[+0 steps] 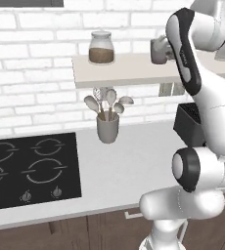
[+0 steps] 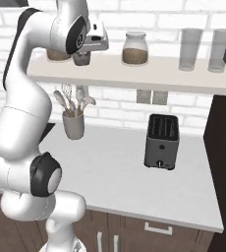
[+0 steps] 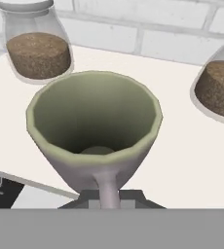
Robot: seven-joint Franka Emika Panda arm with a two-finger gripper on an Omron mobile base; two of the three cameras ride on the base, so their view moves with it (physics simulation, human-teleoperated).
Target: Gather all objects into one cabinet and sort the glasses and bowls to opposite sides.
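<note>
The grey-green mug [image 3: 94,129] sits right in front of the hand [image 3: 108,200] on the shelf [image 3: 177,160], jars either side (tight squeeze). Can't tell if the fingers have closed on its handle, so I'd confirm that, then lift straight up.

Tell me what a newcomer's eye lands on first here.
The white arm rears up to the wall shelf, its gripper at the handle of a grey-green mug standing between two lidded jars of brown stuff. Below, a pot of spoons and a dark toaster sit on the counter.
</note>
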